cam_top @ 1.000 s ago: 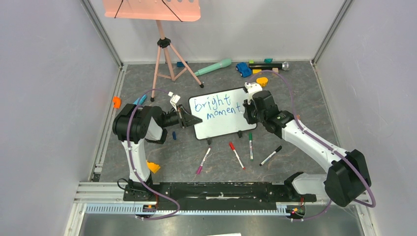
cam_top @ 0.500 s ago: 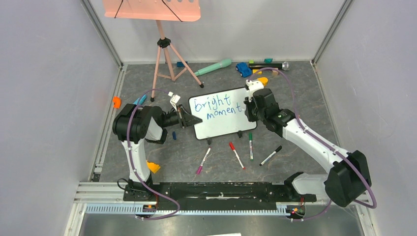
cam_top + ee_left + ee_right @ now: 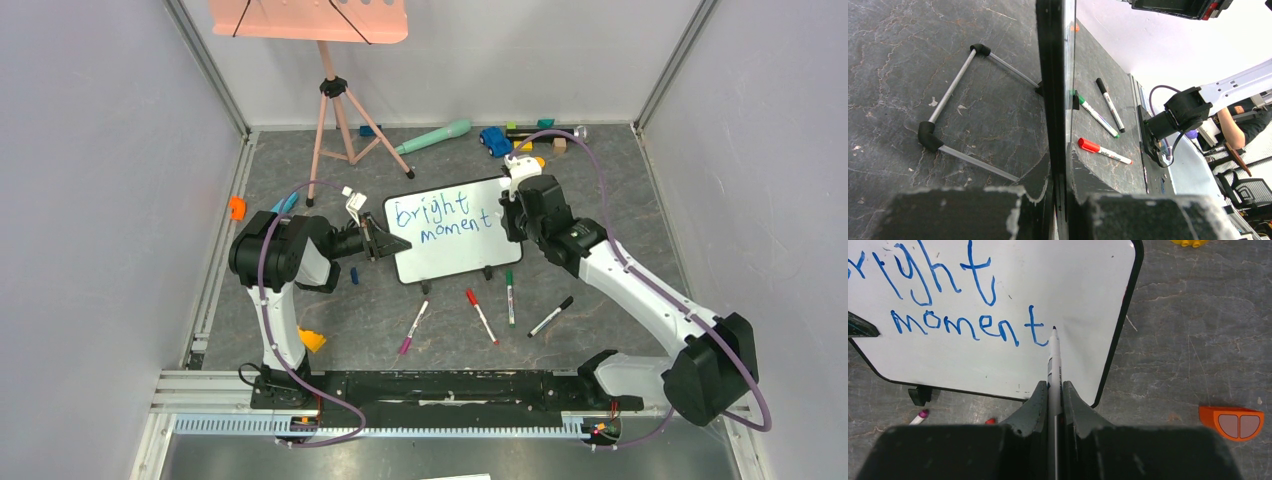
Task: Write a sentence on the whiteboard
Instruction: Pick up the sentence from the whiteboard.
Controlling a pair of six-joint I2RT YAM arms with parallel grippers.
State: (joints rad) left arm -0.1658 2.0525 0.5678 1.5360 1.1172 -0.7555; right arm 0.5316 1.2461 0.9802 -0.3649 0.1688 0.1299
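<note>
Mid-table, the left gripper point(image 3: 385, 243) pinches the left edge of the whiteboard point(image 3: 455, 258), jaws narrowed on its black frame, steadying it where it stands between the two arms. The sentence point(image 3: 440, 220) reads "bright moment" in blue on two lines and looks unfinished. At right, the right gripper point(image 3: 1054, 389) is clamped on a marker point(image 3: 1053, 352), its tip just right of the final "t". The next stroke calls for a light touch-down in the narrow white strip before the frame.
</note>
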